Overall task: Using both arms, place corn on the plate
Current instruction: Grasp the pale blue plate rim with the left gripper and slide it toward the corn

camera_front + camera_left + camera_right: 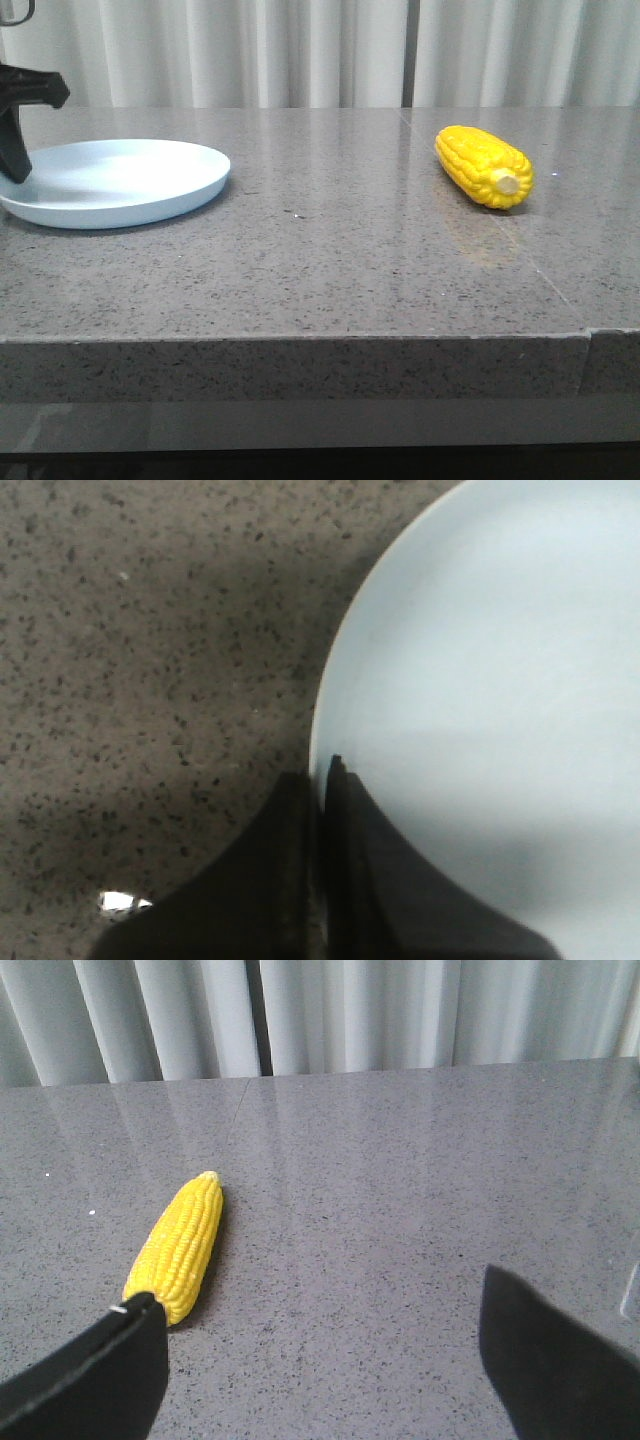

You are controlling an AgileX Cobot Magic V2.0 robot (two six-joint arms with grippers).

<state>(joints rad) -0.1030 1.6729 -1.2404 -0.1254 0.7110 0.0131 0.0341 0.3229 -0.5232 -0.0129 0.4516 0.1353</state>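
The yellow corn (483,166) lies on the grey stone table at the right, its pale cut end toward the front. The pale blue plate (120,185) sits at the far left. My left gripper (17,172) is at the plate's left edge. In the left wrist view, the left gripper (318,770) is shut on the plate's rim (322,705), with one finger outside and one inside. My right gripper (315,1290) is open and empty, out of the front view. Its fingers (110,1360) are well above and away from the corn.
The speckled grey table (330,260) has a front edge close to the camera and a seam on the right side. White curtains (300,50) hang behind the table.
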